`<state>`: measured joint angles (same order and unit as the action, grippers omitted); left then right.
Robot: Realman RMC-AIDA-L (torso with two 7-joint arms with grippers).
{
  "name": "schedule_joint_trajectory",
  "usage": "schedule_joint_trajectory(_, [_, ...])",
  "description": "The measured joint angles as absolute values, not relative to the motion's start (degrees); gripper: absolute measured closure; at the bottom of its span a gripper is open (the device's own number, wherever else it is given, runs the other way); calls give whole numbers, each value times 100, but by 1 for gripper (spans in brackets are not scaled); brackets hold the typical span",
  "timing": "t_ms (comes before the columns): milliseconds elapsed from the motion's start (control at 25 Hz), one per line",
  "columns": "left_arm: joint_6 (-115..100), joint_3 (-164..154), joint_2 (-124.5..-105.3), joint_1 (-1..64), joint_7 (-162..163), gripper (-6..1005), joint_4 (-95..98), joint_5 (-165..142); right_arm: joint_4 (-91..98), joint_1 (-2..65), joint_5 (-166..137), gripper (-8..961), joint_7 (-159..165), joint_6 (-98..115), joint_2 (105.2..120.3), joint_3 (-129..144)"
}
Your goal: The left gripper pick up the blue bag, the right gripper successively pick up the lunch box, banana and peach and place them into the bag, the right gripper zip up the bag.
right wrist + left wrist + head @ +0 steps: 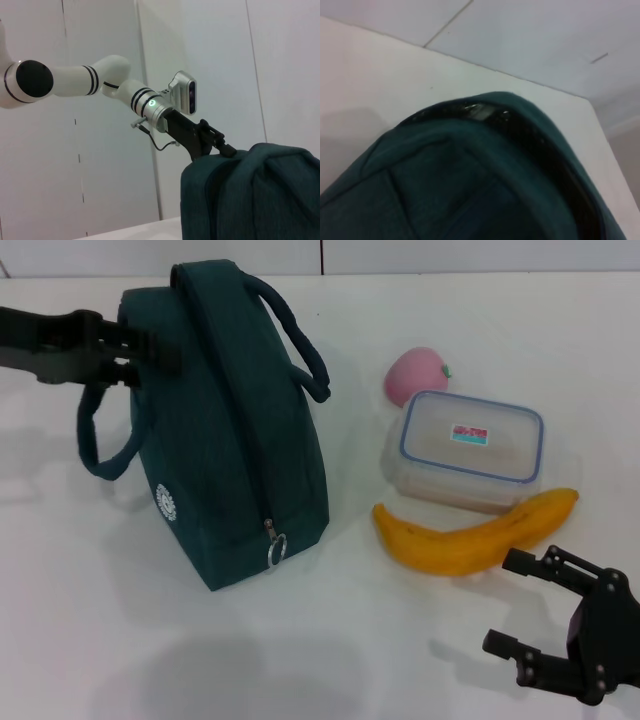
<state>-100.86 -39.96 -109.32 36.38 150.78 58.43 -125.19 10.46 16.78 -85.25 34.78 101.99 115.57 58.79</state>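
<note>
Head view: left gripper [150, 350] jaws touch blue bag [235, 440].

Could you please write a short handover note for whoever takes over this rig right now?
Left gripper: at the blue bag's upper far end; fingers' state unclear.
Right gripper: open, empty, low near the banana.
The bag stands upright on the table, unzipped, ring pull at the near end.
The lunch box, lid on, sits behind the banana; the peach is behind the box.
Done: nothing packed.
Left: open the bag, load box, banana, peach, then zip up.
</note>
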Motion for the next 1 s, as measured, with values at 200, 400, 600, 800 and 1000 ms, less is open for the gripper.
schedule_joint_trajectory(200, [-10085,-4035,-10933,3646,15020,380,5839,-12530,1045,1660,-8525,169,3480,10224,11557,5880])
schedule_joint_trajectory(400, [-10078,-4048,-10964,3657,14922,487,5823,-12535,1045,1657,-8525,170,3480,10285,11556,5880])
schedule_joint_trajectory(600, [-10079,-4051,-10988,3664,14838,694,5831,-12510,1045,1652,-8525,171,3487,10346,11549,5880])
schedule_joint_trajectory(800, [-10082,-4052,-10980,3690,14870,910,5777,-12491,999,1651,-8429,172,3636,10372,11548,5872])
schedule_joint_trajectory(1000, [-10121,-4018,-10961,3670,14872,947,5768,-12256,922,1553,-7632,173,4776,10536,11529,5870])
